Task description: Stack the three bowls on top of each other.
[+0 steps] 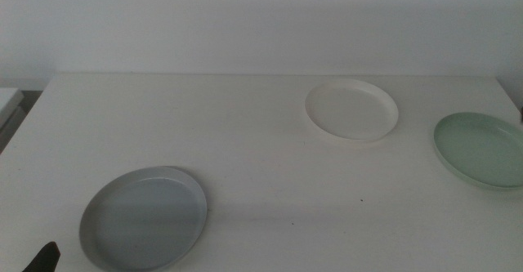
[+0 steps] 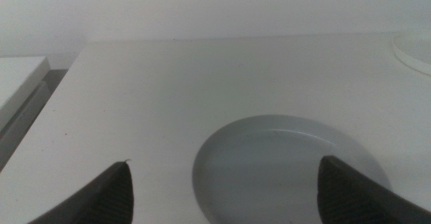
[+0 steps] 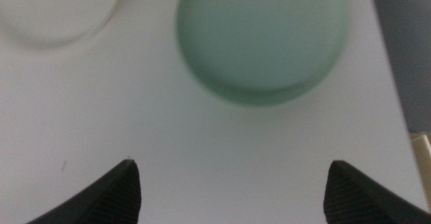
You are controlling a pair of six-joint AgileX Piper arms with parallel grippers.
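Three bowls lie apart on the white table (image 1: 245,149). The grey bowl (image 1: 144,217) is at the front left; it also shows in the left wrist view (image 2: 286,160). The white bowl (image 1: 352,109) is at the back, right of centre. The mint green bowl (image 1: 482,149) is at the right edge; it also shows in the right wrist view (image 3: 262,39). My left gripper (image 2: 225,194) is open, just short of the grey bowl; only a jaw tip (image 1: 41,258) shows in the middle view. My right gripper (image 3: 232,190) is open, above the table short of the green bowl, out of the middle view.
The white bowl's edge shows in both the left wrist view (image 2: 414,52) and the right wrist view (image 3: 57,12). A white wall stands behind the table. A pale ledge (image 2: 17,83) lies beyond the table's left edge. The table's right edge runs close past the green bowl.
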